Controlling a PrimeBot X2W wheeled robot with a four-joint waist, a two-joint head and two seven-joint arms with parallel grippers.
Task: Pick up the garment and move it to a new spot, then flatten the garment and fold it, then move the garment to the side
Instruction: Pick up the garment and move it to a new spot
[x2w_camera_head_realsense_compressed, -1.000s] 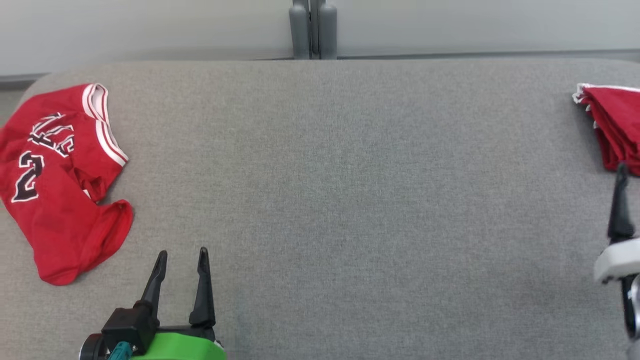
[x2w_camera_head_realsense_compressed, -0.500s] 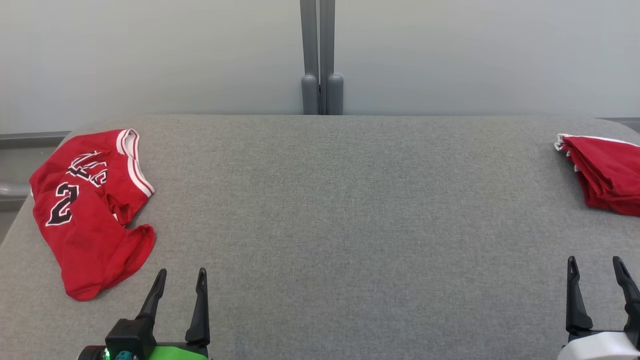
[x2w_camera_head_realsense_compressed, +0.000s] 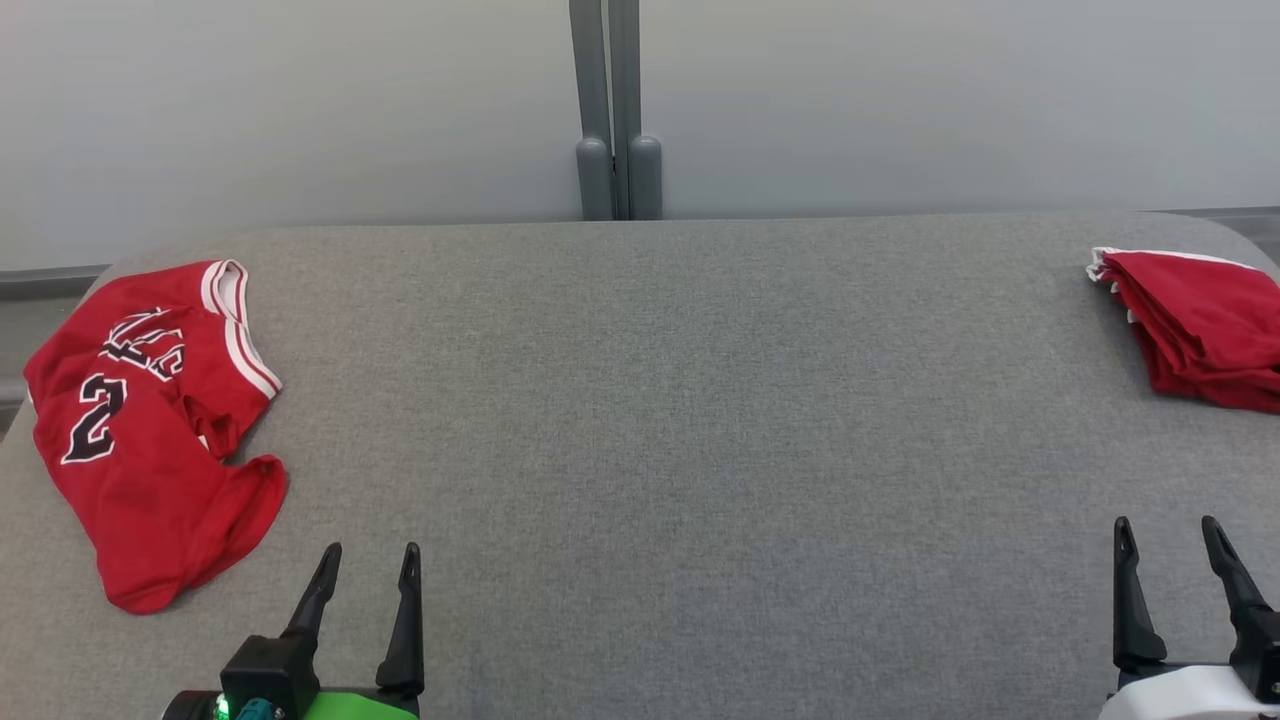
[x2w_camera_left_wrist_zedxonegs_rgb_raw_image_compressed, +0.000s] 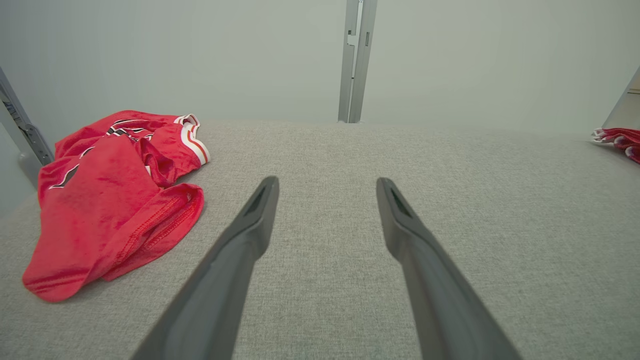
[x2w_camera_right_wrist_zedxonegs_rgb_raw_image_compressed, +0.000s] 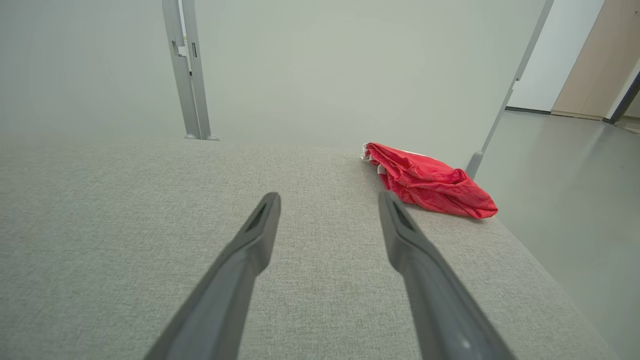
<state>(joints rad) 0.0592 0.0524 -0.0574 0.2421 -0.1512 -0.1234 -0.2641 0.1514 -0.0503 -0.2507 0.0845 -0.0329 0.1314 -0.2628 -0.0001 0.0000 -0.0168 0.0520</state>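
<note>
Low over the near edge of the grey desk (x2w_camera_head_realsense_compressed: 680, 400) — left end effector (x2w_camera_head_realsense_compressed: 371, 550), fingers spread wide, nothing between them. Same for the right end effector (x2w_camera_head_realsense_compressed: 1166, 524): spread, empty, pointing away across the cloth top.

Now the one relation that matters. Ahead and to the left of the left end effector: the crumpled red garment (x2w_camera_head_realsense_compressed: 150, 430), nearest lobe of hem just off the left fingertip, near but not touching. Well apart from the right end effector, clear across the desk. The left arm's job, by this reading. Long axis roughly in line with the fingers, leaning a little outward at the far end. Probably calls for a swing to the left and a short reach forward before any pinch.

Looks like a sports jersey: bright red, white striped trim at the far opening, black numeral 2 and lettering edged in white, face up. Bunched, not flat, with a ridge of folded cloth through the middle and a stitched hem curled over at the near end in the left wrist view.

Ahead and to the right of the right end effector, a second red bundle (x2w_camera_head_realsense_compressed: 1200, 325), folded tighter, at the desk's far edge — likely not the one to fetch.
</note>
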